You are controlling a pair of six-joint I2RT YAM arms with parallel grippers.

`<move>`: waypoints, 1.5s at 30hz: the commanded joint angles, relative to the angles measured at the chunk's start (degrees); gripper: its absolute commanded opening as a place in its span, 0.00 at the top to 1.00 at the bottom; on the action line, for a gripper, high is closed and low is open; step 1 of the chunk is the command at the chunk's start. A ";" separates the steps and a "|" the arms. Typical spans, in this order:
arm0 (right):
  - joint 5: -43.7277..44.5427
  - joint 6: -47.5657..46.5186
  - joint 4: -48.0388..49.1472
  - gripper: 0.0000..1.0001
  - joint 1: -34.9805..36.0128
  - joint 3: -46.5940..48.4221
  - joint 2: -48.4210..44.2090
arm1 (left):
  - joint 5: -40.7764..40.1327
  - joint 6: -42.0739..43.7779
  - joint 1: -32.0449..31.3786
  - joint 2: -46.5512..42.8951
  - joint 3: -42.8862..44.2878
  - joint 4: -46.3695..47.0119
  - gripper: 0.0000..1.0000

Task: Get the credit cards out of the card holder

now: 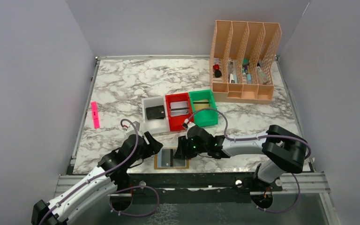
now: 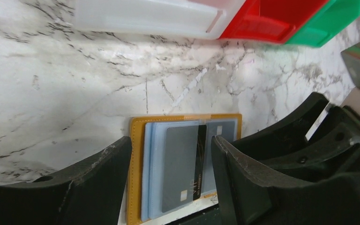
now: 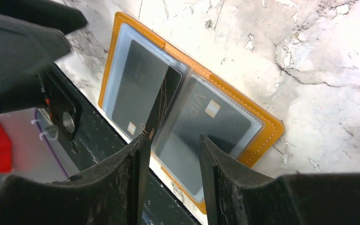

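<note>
Two grippers at the near edge of the desk (image 1: 122, 89): left gripper (image 1: 153, 144) jaws wide, nothing held, beside the card holder (image 1: 171, 158) spread flat; right gripper (image 3: 168, 140) also gaping, a dark card (image 3: 161, 101) lying flat below its jaws, unclamped. Cards likely thin, stiff, slick: pinch a card's edge.

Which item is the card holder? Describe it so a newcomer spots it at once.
On the marble table, go to the near edge, just in front of the red bin. The card holder lies flat and open there: a tan-brown rectangle with pale blue sleeves showing dark cards, unlike that walled plastic bin.
</note>
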 commanded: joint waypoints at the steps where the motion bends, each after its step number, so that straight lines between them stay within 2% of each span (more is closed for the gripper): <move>1: 3.82 2.09 -2.07 0.52 -0.86 -3.60 0.55 | 8.53 4.03 -0.43 5.76 -1.37 9.76 0.35; 6: 7.80 3.28 -4.05 0.52 -2.67 -4.84 -0.24 | 13.81 7.66 -0.59 12.77 -0.52 14.54 0.38; 11: 6.80 1.67 -4.10 0.52 -4.75 -5.06 -2.48 | 16.00 8.86 -1.12 14.91 -1.45 16.88 0.43; 18: -4.81 0.79 3.01 0.54 -4.72 -4.74 -4.65 | 16.03 8.25 -1.31 14.82 -3.28 18.38 0.45; 23: -9.06 1.70 7.08 0.54 -4.62 -5.08 -5.92 | 15.84 8.30 -1.31 15.37 -3.06 18.33 0.48; 27: -12.67 3.09 10.10 0.54 -4.57 -5.02 -3.86 | 15.43 8.23 -1.30 15.35 -3.12 18.33 0.48; 33: -12.18 8.72 13.40 0.55 -4.47 -7.31 0.44 | 15.50 8.21 -1.31 15.06 -3.13 18.10 0.49; 40: -15.78 12.92 20.40 0.55 -4.44 -8.85 4.44 | 15.20 8.30 -1.31 15.02 -3.03 17.88 0.51; 45: -17.30 14.67 24.42 0.63 -4.45 -9.16 6.70 | 15.22 8.17 -1.30 15.00 -2.96 17.67 0.51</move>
